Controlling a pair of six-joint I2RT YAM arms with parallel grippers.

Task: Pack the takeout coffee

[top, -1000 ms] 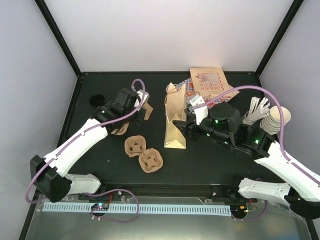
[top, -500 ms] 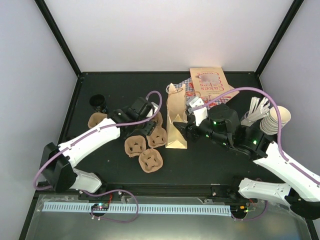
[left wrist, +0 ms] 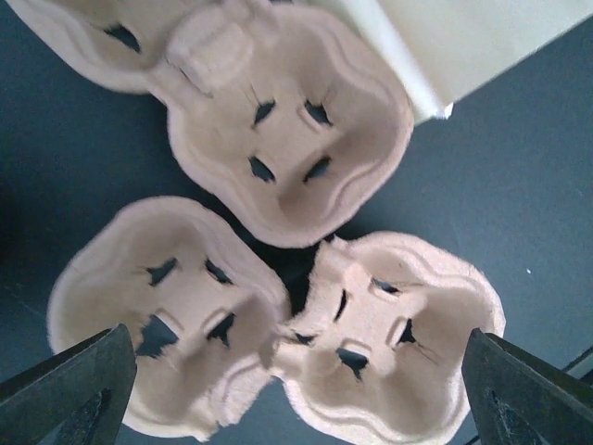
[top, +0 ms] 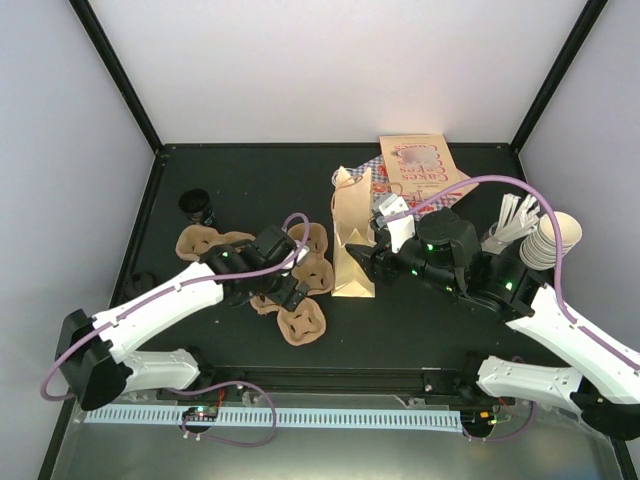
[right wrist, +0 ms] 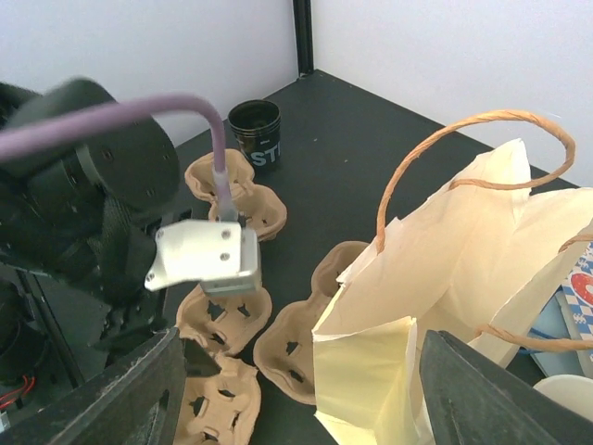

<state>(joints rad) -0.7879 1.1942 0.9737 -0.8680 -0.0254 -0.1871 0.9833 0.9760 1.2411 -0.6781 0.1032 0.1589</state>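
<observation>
- Carriers [top: 300, 322] of brown moulded cardboard nearest, clustered just left of the bag.
- Over them, left tool [left wrist: 296, 399], spread wide and empty.
- Further in, right tool [right wrist: 304, 385], spread as well, at the near edge of the tan paper bag [top: 350, 240]; pinching nothing, as far as can be told.
- Far left, takeout coffee [top: 197, 207] on the counter [top: 430, 330], well apart from bag and both tools.
- Judged from that: nothing packed yet; left to do: grasp cup, carry across, lower into bag.
</observation>
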